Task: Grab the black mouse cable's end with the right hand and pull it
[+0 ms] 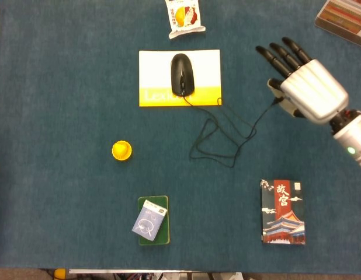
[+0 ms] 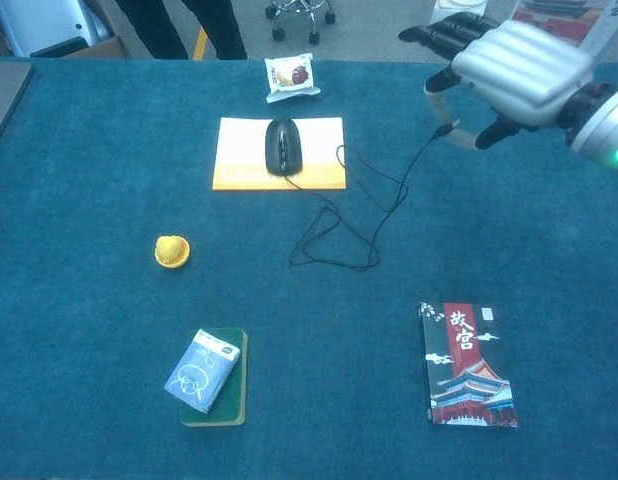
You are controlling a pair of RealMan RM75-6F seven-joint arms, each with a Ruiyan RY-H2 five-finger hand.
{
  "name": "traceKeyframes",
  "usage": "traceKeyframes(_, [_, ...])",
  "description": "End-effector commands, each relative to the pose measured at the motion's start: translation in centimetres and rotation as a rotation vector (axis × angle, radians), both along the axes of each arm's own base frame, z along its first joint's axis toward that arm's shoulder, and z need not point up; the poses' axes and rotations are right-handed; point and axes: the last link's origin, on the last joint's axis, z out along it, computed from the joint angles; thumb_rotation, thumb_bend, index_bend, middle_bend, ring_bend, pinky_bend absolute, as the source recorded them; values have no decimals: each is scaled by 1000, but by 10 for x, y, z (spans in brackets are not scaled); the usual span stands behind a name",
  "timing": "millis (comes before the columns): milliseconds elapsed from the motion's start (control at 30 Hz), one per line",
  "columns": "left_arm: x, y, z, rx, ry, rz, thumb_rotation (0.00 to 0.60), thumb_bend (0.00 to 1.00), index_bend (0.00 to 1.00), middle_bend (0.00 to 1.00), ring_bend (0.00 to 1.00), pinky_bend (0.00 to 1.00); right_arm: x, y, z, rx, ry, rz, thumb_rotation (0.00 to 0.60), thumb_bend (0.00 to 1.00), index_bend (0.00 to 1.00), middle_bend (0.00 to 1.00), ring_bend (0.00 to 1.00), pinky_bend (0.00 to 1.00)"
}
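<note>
Raised right hand pinches the black cable's end beneath its palm, grip partly hidden; left hand unseen.

Right hand raised, pinching thumb-side

Counter — matt blue cloth, slightly napped. Mouse is glossy black plastic on a smooth pad. Robot hand — silvery ribbed shell, satin sheen, black fingers.

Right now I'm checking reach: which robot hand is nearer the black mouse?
Right. The right robot hand is raised to the right of the mouse pad, holding the cable end; the left is out of view.
</note>
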Motion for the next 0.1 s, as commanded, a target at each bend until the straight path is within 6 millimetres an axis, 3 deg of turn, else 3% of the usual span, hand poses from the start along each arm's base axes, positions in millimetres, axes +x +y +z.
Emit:
traceKeyframes(33, [3,1,-2,-7,6,-8,600,78,395,391,436,724,-1,6,10,-24,-2,5,600,285,674,9,0,0])
traceKeyframes(100, [4,1,-2,-9,7,-7,600,77,395,391,437,724,-2,10,12,-25,1,7,600,285,674,10,0,0])
